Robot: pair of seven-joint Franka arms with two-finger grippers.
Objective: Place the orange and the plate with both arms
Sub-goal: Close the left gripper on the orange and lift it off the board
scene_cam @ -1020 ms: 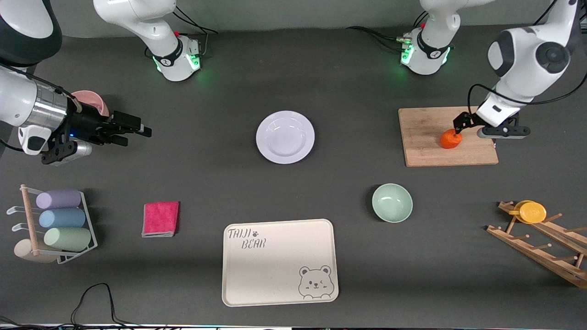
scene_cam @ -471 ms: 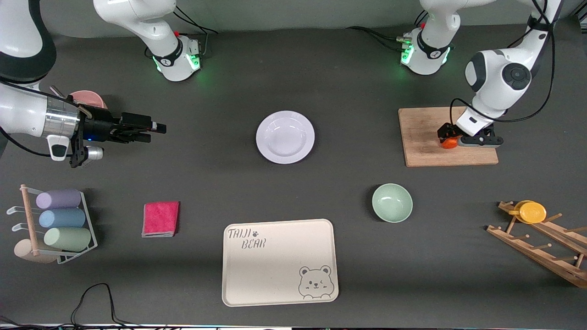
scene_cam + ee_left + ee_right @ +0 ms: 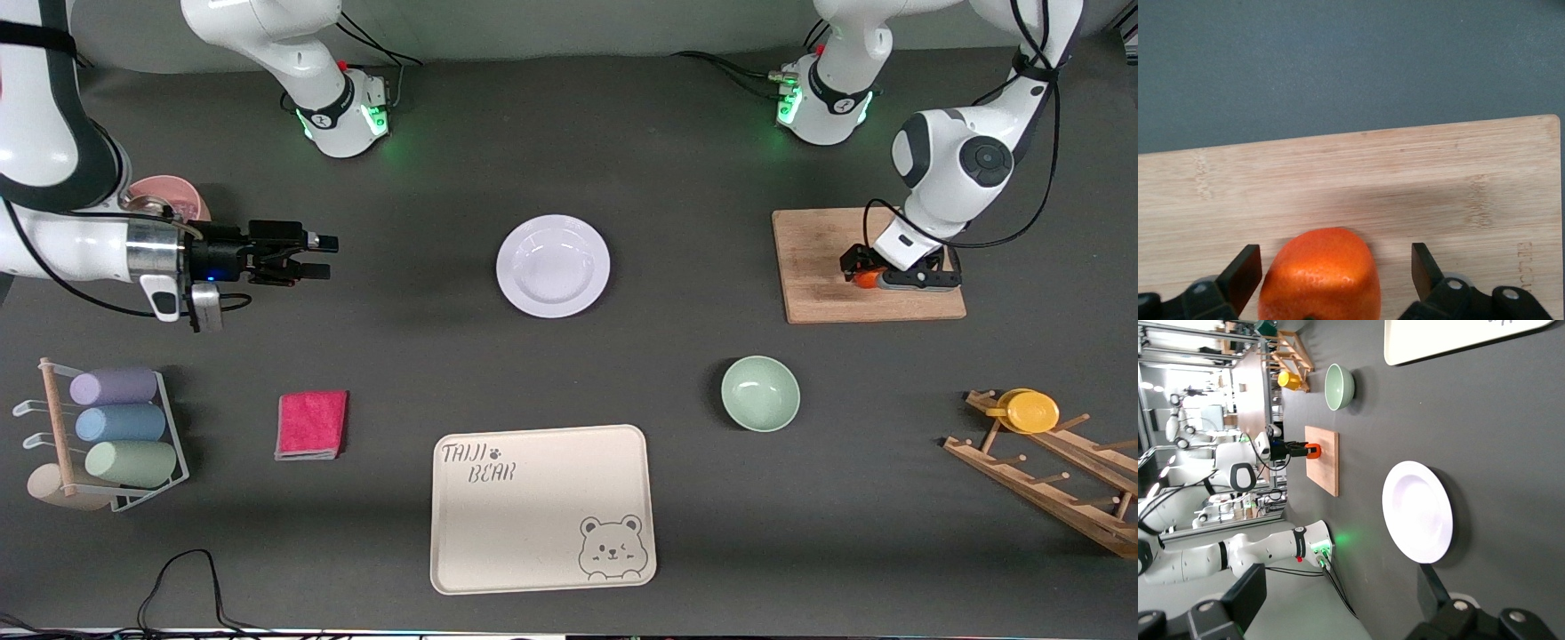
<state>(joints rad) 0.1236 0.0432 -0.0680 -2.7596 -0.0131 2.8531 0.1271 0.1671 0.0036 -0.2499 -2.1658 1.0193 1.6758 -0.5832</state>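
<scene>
The orange sits on the wooden cutting board between the left end effector's spread, untouching fingers. The right end effector, open and empty, hovers over the counter, well apart from the white plate

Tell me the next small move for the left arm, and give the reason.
Probably close the left gripper on the orange. Its fingers are open and already straddle the fruit, which sits on the wooden cutting board with gaps on both sides, so nothing is gripped yet.
</scene>
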